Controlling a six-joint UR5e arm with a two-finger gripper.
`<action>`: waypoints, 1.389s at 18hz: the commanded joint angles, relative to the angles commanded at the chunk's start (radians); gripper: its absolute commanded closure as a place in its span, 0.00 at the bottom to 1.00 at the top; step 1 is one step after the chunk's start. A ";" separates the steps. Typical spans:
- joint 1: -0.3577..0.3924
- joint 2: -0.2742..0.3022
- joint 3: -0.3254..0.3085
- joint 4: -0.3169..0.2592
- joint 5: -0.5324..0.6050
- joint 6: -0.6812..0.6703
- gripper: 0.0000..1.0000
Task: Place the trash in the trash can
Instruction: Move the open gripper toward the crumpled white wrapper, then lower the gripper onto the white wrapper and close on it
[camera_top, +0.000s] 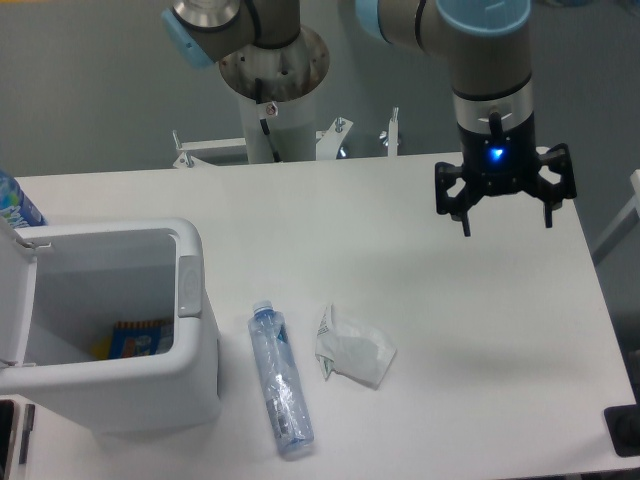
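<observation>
The crumpled white wrapper (352, 347) lies on the table in the front middle. The clear crushed plastic bottle (279, 379) lies just left of it, lengthwise, its cap end toward the back. The white trash can (190, 345) stands at the front left with its lid (12, 300) swung open to the left; a blue-and-orange packet (140, 339) lies inside. My gripper (506, 225) hangs open and empty above the table's back right, well away from both pieces of trash.
The arm's base column (272, 95) stands at the back middle. A blue-labelled object (14, 204) shows at the left edge behind the trash can. A dark object (623, 430) sits on the table's front right corner.
</observation>
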 joint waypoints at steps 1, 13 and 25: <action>-0.002 0.000 0.000 0.000 0.000 0.000 0.00; -0.015 -0.048 -0.029 0.021 -0.006 -0.058 0.00; -0.136 -0.175 -0.132 0.055 -0.025 -0.288 0.00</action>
